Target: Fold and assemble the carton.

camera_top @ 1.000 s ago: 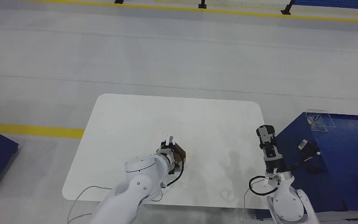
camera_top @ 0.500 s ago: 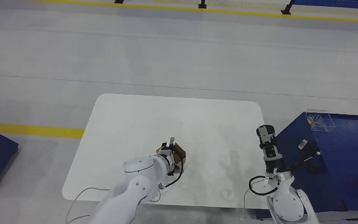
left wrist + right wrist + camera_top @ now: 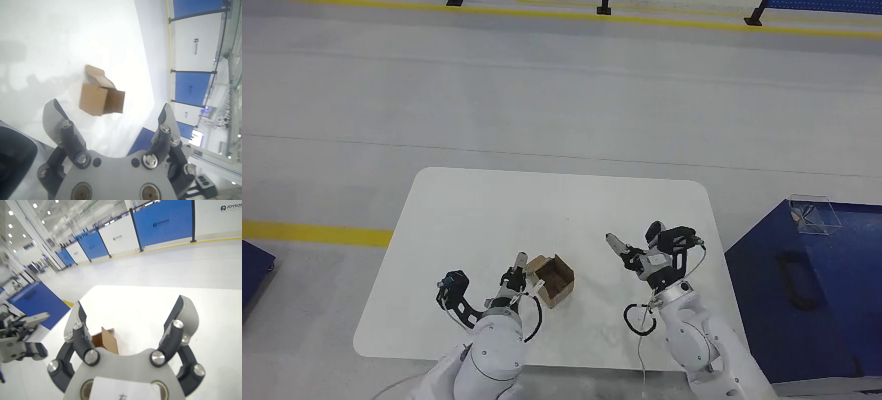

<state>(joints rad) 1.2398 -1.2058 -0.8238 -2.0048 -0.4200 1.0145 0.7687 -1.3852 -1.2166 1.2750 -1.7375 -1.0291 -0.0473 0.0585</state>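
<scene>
A small brown carton [image 3: 554,279] lies on the white table [image 3: 492,215], its dark inside showing. It is just ahead of the left gripper [image 3: 526,276], whose fingers are spread toward its nearer flap (whether a tip touches the cardboard cannot be told). The right gripper [image 3: 634,242] hangs on the carton's far side, apart from it, with its fingers parted and aimed level out over the table, past it. Behind the right gripper a black cable [image 3: 638,320] loops at the arm. Farther out behind that arm stands a blue cabinet [image 3: 812,300] bearing a clear tray [image 3: 814,213].
</scene>
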